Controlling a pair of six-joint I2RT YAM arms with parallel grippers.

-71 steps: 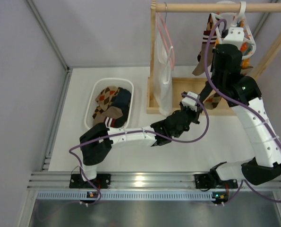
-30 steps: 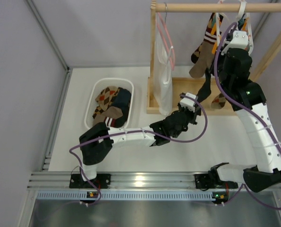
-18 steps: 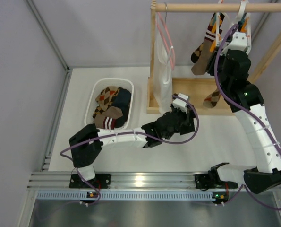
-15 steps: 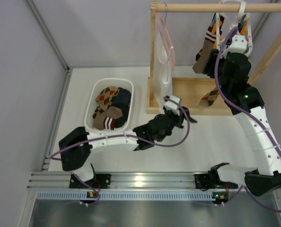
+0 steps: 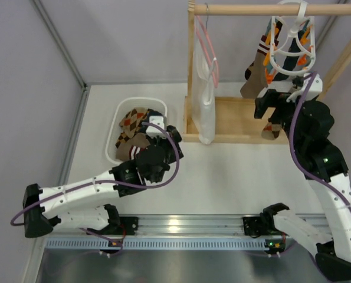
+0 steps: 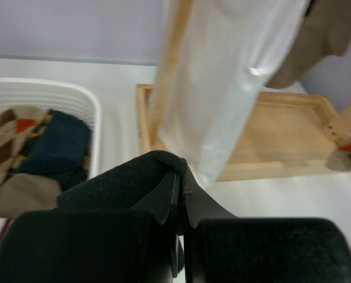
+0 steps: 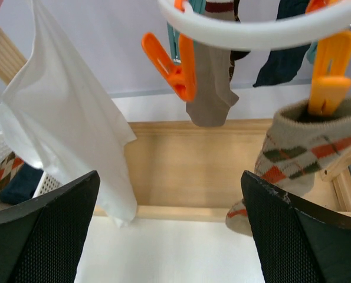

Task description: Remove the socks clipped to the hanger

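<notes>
- Surface [image 5: 240, 183]: white, carries the rack and the basket. Anything released short of the basket lands here and would need a second pick.
- Wooden rack [image 5: 237, 118]: stands at the rear. Its top rod bears the hanger at the right end.
- White cloth bag [image 5: 206, 112]: hangs from the same rod, left of the hanger. Risk: a wide sideways reach by the right arm snags it.
- Basket [image 5: 111, 135]: white, left of the rack, with loose socks [image 5: 137, 127] inside.
- Hanger [image 7: 252, 35]: white ring that hangs free by its hook. Risk: a hard downward pull tilts it or lifts the hook off the rod.
- Argyle sock [image 7: 305, 150]: tan with brown and orange diamonds, cuff pinched in an orange clip, toe hanging low over the rack base.
- Taupe sock [image 7: 207, 94]: limp, with a striped cuff, clipped at the ring's far left.
- Navy sock [image 7: 281, 59]: dark shape behind the ring. Its clip is not visible.
- Right fingers [image 7: 51, 230]: spread wide, empty, below the ring and facing the clipped socks.
- Left fingers [image 6: 206, 207]: clenched, apparently on a dark sock [image 6: 122, 183], just beside the basket's right rim. Risk: letting go here drops it outside.
- Orange clips [image 7: 178, 65]: small. Risk: the spring holds, so the fabric stretches instead of slipping free.
</notes>
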